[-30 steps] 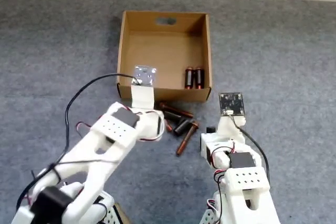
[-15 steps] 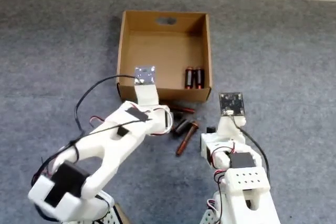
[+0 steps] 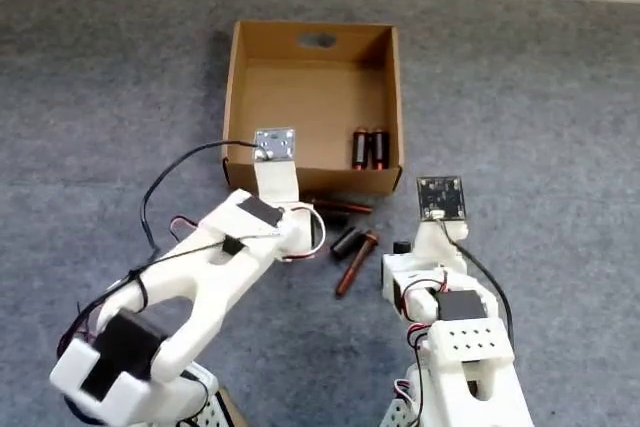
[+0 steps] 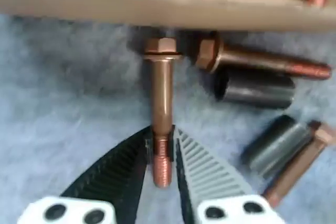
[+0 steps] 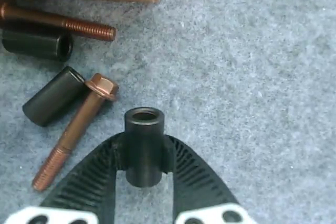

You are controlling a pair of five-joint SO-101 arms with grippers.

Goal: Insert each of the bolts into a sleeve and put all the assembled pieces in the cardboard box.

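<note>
My left gripper [image 4: 161,132] is shut on the threaded end of a copper bolt [image 4: 161,93], whose hex head points at the wall of the cardboard box [image 4: 157,3]. Beside it lie a second bolt [image 4: 262,62], a black sleeve [image 4: 254,88], another sleeve [image 4: 273,142] and a third bolt [image 4: 294,163]. My right gripper [image 5: 143,140] is shut on a black sleeve [image 5: 143,127], open end facing away. In the high view this sleeve [image 3: 402,246] is right of the loose bolt [image 3: 355,264]. Two assembled pieces [image 3: 369,148] lie inside the box [image 3: 232,97].
Grey carpet covers the table. The loose bolt [image 5: 76,129] and sleeves [image 5: 52,96] lie between the two arms, just in front of the box's front wall [image 3: 320,179]. The left arm's body [image 3: 200,287] hides the carpet under it. Open carpet lies to the box's right.
The left arm has swung, its wrist shifting slightly right and closer to the box front, over the bolts. The right arm and its sleeve have stayed still.
</note>
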